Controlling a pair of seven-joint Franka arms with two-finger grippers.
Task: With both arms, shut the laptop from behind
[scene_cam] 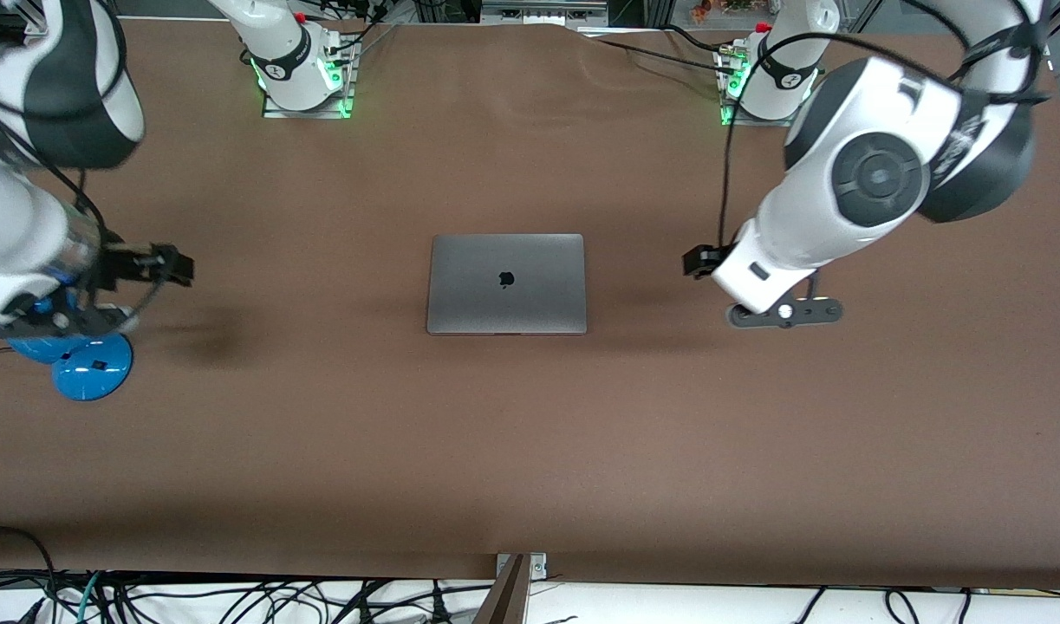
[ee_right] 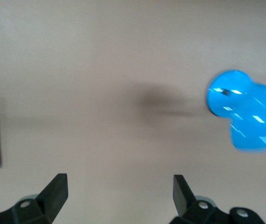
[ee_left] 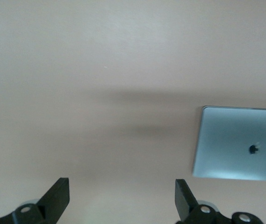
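My right gripper hangs over bare table beside the blue lamp, fingers spread wide, holding nothing. The laptop lies shut and flat mid-table, lid logo up. My left gripper hangs over the table toward my left arm's end, also wide and empty.

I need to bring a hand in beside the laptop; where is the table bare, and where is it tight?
Bare brown table lies between the shut laptop and the front camera, and on both its sides up to the open left gripper and open right gripper, both raised. It is tight only at the right arm's end, by the blue desk lamp.
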